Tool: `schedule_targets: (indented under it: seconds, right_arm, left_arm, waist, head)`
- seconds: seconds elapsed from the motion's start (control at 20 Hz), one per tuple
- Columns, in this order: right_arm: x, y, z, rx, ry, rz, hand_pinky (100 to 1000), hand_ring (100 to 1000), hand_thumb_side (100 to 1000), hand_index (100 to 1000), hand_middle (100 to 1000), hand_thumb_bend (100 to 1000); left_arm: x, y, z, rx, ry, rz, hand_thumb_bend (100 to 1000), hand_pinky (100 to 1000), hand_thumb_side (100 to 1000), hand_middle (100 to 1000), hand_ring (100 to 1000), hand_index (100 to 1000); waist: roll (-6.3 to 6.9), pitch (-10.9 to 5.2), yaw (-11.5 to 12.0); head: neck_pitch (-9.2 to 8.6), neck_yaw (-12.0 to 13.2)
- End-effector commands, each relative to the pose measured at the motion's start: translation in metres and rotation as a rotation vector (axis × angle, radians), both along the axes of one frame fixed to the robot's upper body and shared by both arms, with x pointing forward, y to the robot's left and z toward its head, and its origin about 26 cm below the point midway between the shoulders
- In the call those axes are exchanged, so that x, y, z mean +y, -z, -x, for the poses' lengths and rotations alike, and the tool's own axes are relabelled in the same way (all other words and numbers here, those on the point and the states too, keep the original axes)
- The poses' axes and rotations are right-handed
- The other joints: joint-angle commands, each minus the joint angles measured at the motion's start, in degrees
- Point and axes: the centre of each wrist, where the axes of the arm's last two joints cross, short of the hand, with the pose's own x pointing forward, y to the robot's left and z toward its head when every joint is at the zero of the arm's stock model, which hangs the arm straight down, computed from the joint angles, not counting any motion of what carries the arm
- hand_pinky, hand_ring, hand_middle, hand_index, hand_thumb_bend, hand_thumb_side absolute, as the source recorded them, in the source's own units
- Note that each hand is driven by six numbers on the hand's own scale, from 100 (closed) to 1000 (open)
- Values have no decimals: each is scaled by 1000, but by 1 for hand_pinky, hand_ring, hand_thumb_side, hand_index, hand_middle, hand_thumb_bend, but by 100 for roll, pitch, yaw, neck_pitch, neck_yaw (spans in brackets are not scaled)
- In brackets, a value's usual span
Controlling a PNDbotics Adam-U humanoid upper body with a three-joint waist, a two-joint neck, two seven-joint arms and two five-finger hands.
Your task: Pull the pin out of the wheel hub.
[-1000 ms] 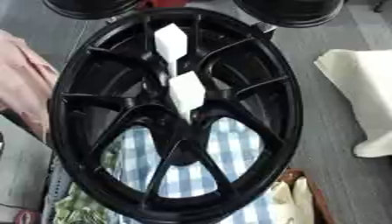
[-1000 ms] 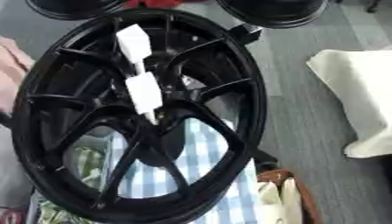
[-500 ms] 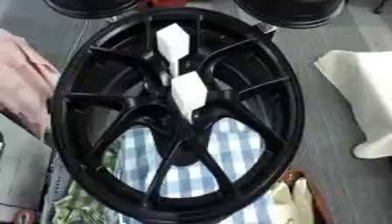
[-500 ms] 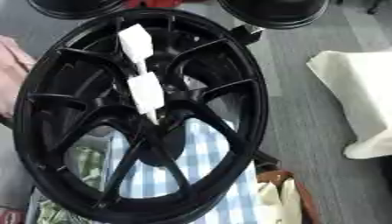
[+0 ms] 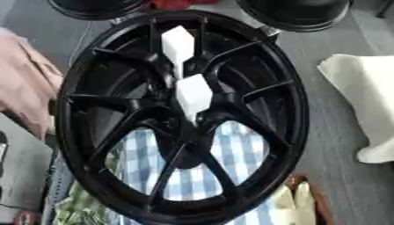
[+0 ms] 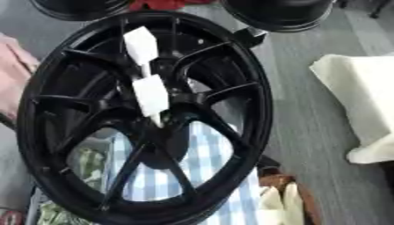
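A black multi-spoke wheel hub [image 5: 181, 118] fills the middle of both eye views, its rim nearly round and its spokes meeting at a dark centre. Two white pins with cube-shaped heads stand against the spokes: the upper pin [image 5: 178, 47] lies in the upper part of the wheel, its narrow end pointing down, and the lower pin [image 5: 193, 96] sits just below it, over the centre, tapering down toward the hub bore — the two are nearly in line, tip to head. Through the lower openings between the spokes a blue-and-white checked cloth [image 5: 231, 151] shows, and a green patterned cloth [image 5: 81, 208] appears at the lower left. A pink fabric [image 5: 23, 83] lies at the left edge, a cream fabric [image 6: 358, 101] at the right, on a grey floor [image 6: 308, 145]. Two further black wheels [image 5: 296, 13] are cut off by the top edge. Neither robot hand appears in either view, so the state of the fingers cannot be told.
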Motion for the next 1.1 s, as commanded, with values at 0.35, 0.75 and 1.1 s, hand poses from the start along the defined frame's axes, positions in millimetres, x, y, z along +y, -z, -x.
schedule_targets:
  seconds: [0.35,0.75,1.1]
  right_arm:
    - [22,-85,7,-7,9,134,822,796,247,762,818,100]
    - [10,-129,-1,-19,0,146,781,774,276,762,813,100]
    - [5,-154,-10,-27,-53,164,813,800,301,763,816,100]
  left_arm:
    - [1,-13,2,-33,3,-47,126,761,692,675,680,798]
    - [-1,-18,0,-55,13,-57,122,760,688,676,680,798]
    - [-1,-21,-1,-63,18,-65,121,760,689,674,679,798]
  waist:
    - [-15,-56,90]
    - [-115,1,488]
    - [-245,26,788]
  head:
    - [-126,19]
    - [-220,-315]
    - [-191,-567]
